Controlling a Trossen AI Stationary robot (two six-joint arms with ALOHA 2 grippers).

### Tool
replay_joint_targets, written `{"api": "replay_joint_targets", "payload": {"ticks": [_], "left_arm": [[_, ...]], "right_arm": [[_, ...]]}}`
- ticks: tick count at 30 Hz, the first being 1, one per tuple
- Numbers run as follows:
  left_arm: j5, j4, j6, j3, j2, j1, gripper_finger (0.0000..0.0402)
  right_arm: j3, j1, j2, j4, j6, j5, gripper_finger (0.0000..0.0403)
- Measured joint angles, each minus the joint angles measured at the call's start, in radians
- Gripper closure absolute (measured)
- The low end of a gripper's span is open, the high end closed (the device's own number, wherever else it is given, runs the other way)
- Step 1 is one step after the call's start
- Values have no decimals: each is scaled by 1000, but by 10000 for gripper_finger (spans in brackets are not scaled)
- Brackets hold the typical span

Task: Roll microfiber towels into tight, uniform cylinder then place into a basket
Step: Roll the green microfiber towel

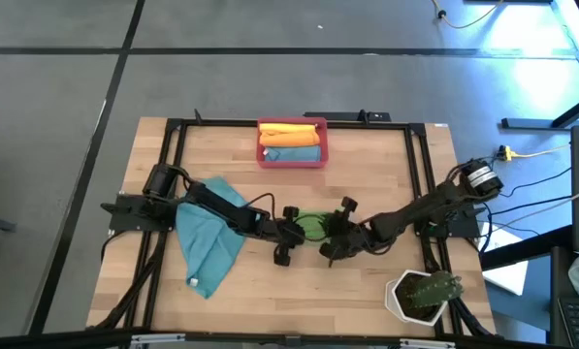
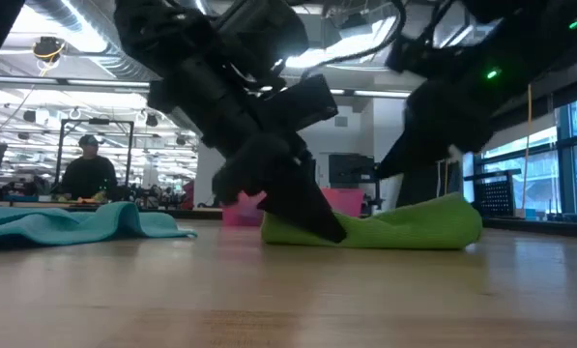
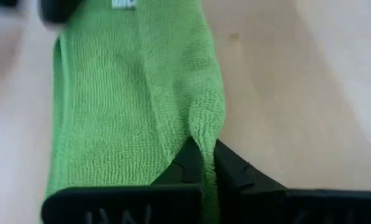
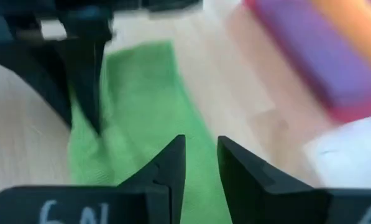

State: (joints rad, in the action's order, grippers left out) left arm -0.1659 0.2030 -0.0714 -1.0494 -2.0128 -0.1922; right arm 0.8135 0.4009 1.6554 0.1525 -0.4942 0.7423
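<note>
Pinched between my left gripper fingers, only the green towel edge is held; my right gripper, part-open at 3 o'clock, risks uneven rolling.

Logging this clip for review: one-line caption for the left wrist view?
Left pincer shut on an edge of the folded green towel lying on the wooden table.
</note>
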Motion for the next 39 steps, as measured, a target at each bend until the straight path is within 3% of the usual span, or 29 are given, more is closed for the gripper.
{"api": "replay_joint_targets", "payload": {"ticks": [4, 10, 15, 20, 29, 39], "left_arm": [[149, 1, 71, -1, 1, 41, 401], [222, -9, 113, 1, 48, 76, 401], [276, -4, 117, 1, 116, 100, 401], [396, -9, 89, 1, 135, 158, 401], [453, -12, 195, 1, 135, 283, 401], [444, -58, 210, 1, 135, 287, 401]], "right_arm": [[0, 48, -58, 84, -41, 80, 308], [0, 90, -99, 157, -77, 151, 309], [0, 94, -104, 156, -78, 156, 309], [0, 94, -103, 157, -77, 155, 309], [0, 94, -103, 156, -53, 155, 309], [0, 94, -103, 151, -51, 155, 309]]}}
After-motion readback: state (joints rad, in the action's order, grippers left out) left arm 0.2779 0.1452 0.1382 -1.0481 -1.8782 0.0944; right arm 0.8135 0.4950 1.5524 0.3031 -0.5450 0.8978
